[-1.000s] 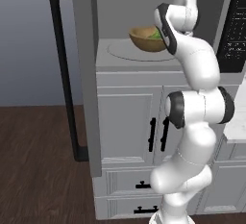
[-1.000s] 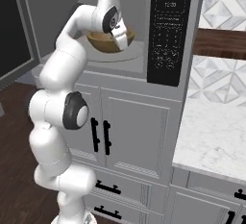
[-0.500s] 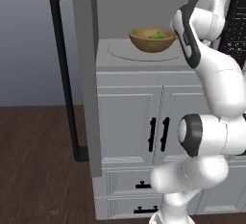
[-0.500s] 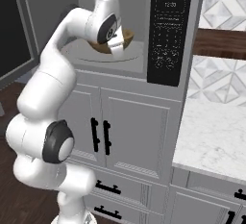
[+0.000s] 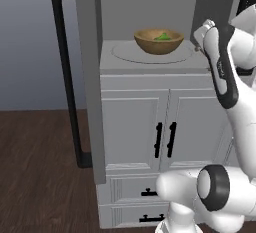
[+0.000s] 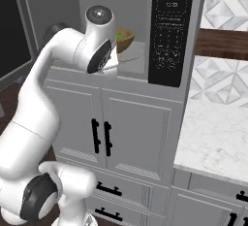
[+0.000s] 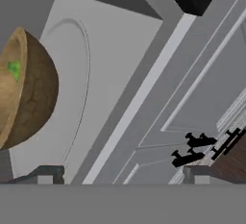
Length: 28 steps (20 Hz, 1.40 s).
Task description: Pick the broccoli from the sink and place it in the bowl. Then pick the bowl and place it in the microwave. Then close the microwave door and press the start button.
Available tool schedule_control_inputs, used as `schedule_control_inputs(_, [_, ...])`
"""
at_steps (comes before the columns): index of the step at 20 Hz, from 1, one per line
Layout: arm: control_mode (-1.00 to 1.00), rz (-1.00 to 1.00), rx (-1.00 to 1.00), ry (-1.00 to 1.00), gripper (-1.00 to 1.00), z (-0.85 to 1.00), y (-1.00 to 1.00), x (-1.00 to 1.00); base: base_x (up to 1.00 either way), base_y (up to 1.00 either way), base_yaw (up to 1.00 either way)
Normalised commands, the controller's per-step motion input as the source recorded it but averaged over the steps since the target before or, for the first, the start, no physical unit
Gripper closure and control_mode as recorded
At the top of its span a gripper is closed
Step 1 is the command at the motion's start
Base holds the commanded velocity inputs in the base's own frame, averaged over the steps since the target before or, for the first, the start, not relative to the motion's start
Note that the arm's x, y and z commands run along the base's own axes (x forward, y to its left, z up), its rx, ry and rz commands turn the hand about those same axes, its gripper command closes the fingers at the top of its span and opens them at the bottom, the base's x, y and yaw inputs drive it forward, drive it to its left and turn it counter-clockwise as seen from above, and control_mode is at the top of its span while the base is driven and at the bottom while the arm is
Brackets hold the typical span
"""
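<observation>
The bowl [image 5: 159, 40] sits on the turntable [image 5: 125, 53] inside the microwave [image 6: 58, 7], broccoli [image 5: 162, 37] in it. In the hand view the bowl [image 7: 24, 91] lies at 10 o'clock of the gripper [image 7: 122, 174], apart from it; the fingers [image 7: 45, 174] stand spread wide, holding nothing. The door [image 5: 86, 77] hangs open at 9 o'clock. White cabinets [image 5: 150, 127] stand below.

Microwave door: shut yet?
No. The microwave door stands swung open to the left, leaving the bowl exposed on the turntable.
</observation>
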Motion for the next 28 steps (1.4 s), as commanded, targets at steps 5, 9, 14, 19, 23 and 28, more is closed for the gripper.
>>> schedule_control_inputs(5, [-1.00, 0.08, -0.02, 0.00, -1.00, -0.01, 0.48, -1.00, 0.00, 0.00, 0.00])
schedule_control_inputs(9, [-1.00, 0.17, -0.12, 0.00, -1.00, -0.10, 0.40, -1.00, 0.00, 0.00, 0.00])
schedule_control_inputs(14, [-1.00, 0.14, -0.28, 0.00, -1.00, -0.59, 0.63, -0.86, 0.00, 0.00, 0.00])
schedule_control_inputs(19, [-1.00, 0.21, -0.22, 0.01, -1.00, -0.28, 0.13, -0.50, 0.00, 0.00, 0.00])
schedule_control_inputs(23, [-1.00, 0.52, -0.35, 0.00, -1.00, -0.06, 0.03, -0.09, 0.00, 0.00, 0.00])
schedule_control_inputs(28, [-1.00, 0.64, -0.56, 0.00, -1.00, -0.16, 0.12, 0.00, 0.00, 0.00, 0.00])
